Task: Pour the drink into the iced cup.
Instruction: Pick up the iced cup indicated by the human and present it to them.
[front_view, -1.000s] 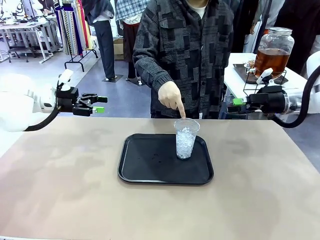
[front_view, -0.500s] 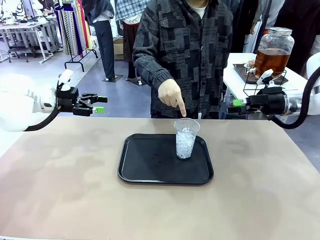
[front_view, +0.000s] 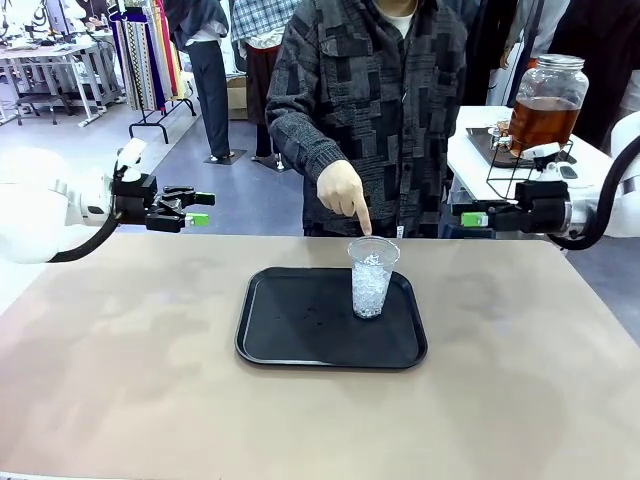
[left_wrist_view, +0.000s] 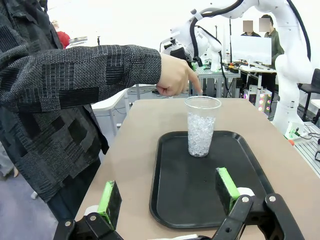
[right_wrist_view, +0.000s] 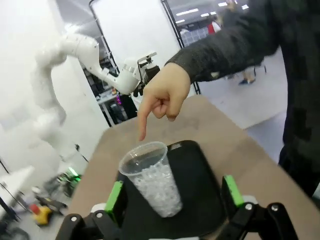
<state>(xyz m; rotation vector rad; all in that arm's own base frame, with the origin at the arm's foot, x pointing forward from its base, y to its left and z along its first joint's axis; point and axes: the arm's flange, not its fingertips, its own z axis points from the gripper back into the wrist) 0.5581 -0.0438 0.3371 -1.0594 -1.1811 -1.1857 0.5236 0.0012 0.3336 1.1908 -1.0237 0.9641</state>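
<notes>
A clear plastic cup of ice (front_view: 372, 278) stands on the far right part of a black tray (front_view: 300, 340); it is also in the left wrist view (left_wrist_view: 201, 126) and the right wrist view (right_wrist_view: 152, 179). A person's hand (front_view: 342, 192) points a finger down at its rim. The drink (front_view: 541, 117), amber in a large glass jar with a metal lid, sits on a side table at the far right. My left gripper (front_view: 196, 209) hovers open off the table's far left edge. Beyond the far right edge my right gripper (front_view: 468, 213) is open too, both with nothing between their fingers.
The tray lies mid-table on a tan tabletop (front_view: 150, 380). The person stands at the far edge, torso (front_view: 380, 90) right behind the cup. The jar rests on a black wire stand (front_view: 515, 165) on a white side table behind my right arm.
My right gripper has rolled at the wrist and shifted slightly lower. The person's pointing hand, the cup and my left arm stay as they were.
</notes>
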